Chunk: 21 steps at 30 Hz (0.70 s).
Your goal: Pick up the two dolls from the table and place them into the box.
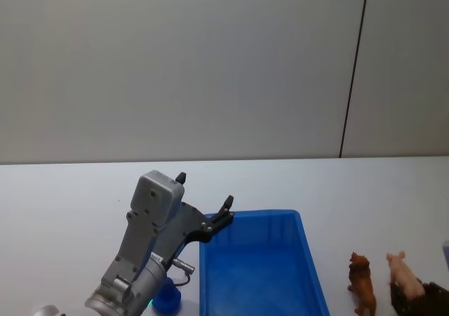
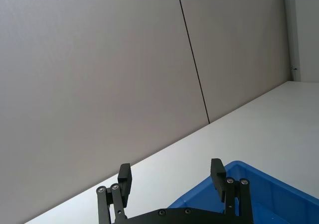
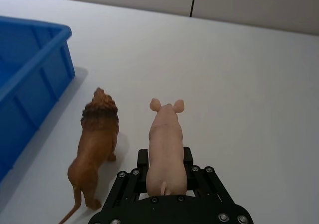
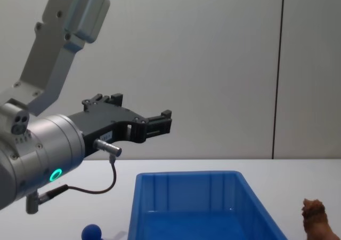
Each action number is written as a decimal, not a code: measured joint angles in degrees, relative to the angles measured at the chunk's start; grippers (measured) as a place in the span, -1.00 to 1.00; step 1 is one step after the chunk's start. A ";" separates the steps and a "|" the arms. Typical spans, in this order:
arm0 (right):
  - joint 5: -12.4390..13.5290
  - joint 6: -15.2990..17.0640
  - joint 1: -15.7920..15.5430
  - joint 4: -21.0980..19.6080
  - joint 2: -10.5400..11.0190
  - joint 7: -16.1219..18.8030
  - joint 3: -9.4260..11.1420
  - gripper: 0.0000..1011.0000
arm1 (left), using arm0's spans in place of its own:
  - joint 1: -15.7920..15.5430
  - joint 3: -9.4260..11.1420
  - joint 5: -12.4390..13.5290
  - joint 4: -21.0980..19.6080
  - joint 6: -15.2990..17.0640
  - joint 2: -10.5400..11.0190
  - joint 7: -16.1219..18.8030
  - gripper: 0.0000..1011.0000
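Pinched at the flanks by the closed right gripper [image 3: 164, 157], at the table's [image 3: 239, 84] 4 o'clock: the pale pink doll [image 3: 164, 134]. Just beside, at 9 o'clock, the reddish-brown doll [image 3: 97, 139], free. Over the box's [image 1: 266, 213] 10 o'clock corner, the left gripper [image 1: 205, 189], spread wide, holding nothing.

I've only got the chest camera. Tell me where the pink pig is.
Observer: The pig stands on the table, beside the lion, on the lion's right.
Operator: Report on the right gripper.
Observer: The right gripper straddles the pig's rear end.
Operator: Check whether the left gripper is open.
Observer: The left gripper is open and empty.
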 joint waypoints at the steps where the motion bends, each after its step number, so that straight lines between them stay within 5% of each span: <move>1: -0.14 -0.20 -0.04 -0.22 0.00 -0.08 0.00 -0.27 | 0.00 0.00 0.00 0.00 0.00 0.00 0.00 0.98; 12: -2.80 -3.74 -0.07 -3.94 -0.13 -0.94 0.04 -0.27 | 0.00 0.00 0.00 0.00 0.00 0.00 0.00 0.98; 21: -4.55 -5.63 2.16 -4.24 -1.49 2.40 -0.79 -0.27 | 0.00 0.00 0.00 0.00 0.00 0.00 0.00 0.98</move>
